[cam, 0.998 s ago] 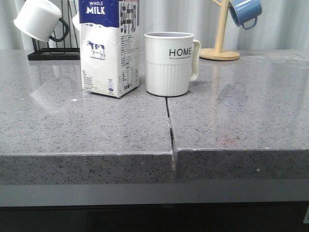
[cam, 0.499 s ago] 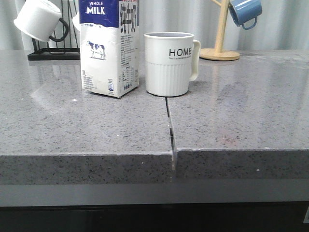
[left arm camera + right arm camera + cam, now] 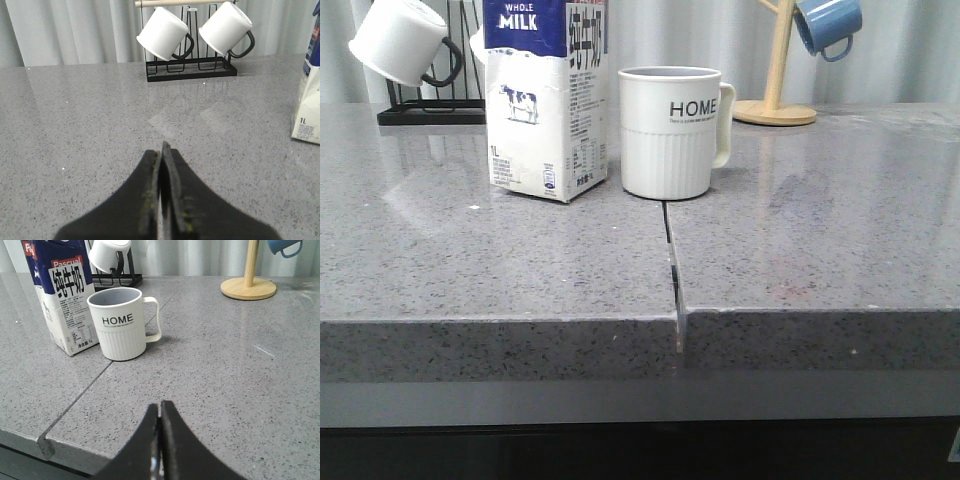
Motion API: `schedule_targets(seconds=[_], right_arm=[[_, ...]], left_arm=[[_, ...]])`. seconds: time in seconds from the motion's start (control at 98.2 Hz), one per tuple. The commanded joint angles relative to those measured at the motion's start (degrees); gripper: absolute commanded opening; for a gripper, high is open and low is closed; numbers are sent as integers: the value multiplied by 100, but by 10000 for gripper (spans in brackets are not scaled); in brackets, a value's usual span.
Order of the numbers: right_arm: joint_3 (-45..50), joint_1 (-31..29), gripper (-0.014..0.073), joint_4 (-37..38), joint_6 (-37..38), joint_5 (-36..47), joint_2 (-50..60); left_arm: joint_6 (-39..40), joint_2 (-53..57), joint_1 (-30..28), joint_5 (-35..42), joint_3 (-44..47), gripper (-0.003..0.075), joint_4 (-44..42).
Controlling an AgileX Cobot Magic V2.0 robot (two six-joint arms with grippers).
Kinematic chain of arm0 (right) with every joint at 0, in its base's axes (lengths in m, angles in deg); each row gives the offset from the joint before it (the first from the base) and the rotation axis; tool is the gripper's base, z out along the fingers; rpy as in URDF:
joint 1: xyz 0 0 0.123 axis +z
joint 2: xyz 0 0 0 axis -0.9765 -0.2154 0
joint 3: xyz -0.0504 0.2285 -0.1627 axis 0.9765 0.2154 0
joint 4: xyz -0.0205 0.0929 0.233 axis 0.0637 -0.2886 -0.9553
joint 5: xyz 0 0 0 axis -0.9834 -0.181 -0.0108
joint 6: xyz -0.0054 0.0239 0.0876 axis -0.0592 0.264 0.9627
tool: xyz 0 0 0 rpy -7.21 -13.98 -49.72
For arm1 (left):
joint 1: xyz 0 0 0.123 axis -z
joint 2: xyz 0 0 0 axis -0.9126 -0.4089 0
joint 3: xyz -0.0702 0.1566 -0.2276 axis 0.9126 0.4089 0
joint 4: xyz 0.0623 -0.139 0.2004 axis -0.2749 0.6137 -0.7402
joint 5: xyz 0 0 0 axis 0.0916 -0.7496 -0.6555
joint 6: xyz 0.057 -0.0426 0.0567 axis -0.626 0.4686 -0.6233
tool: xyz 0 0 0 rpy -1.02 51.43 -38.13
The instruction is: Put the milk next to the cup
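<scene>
The milk carton, blue top and white body with a cow picture, stands upright on the grey counter just left of the white HOME cup, a small gap between them. Both also show in the right wrist view, the carton and the cup. The carton's edge shows in the left wrist view. My left gripper is shut and empty, high over the counter, well away from the carton. My right gripper is shut and empty, near the counter's front edge, short of the cup. Neither gripper shows in the front view.
A black rack with two white black-handled mugs stands behind the carton. A wooden mug tree with a blue mug stands at the back right. A seam splits the counter. Curtains hang behind.
</scene>
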Motion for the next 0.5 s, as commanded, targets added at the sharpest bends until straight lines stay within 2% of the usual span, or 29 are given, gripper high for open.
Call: schedule_targets(seconds=[0.0, 0.163, 0.275, 0.489], right_arm=[[-155, -14, -69, 3, -44, 429, -38], [-155, -14, -69, 3, -44, 429, -38], [-155, -14, -69, 3, -44, 429, -38], [-155, -14, -69, 3, -44, 428, -45]], left_arm=[[-14, 118, -26, 507, 21, -21, 45], [-923, 574, -75, 505, 490, -21, 732], [-960, 873, -223, 630, 898, -21, 847], [-960, 1036, -348, 1542, 1705, -21, 1042]])
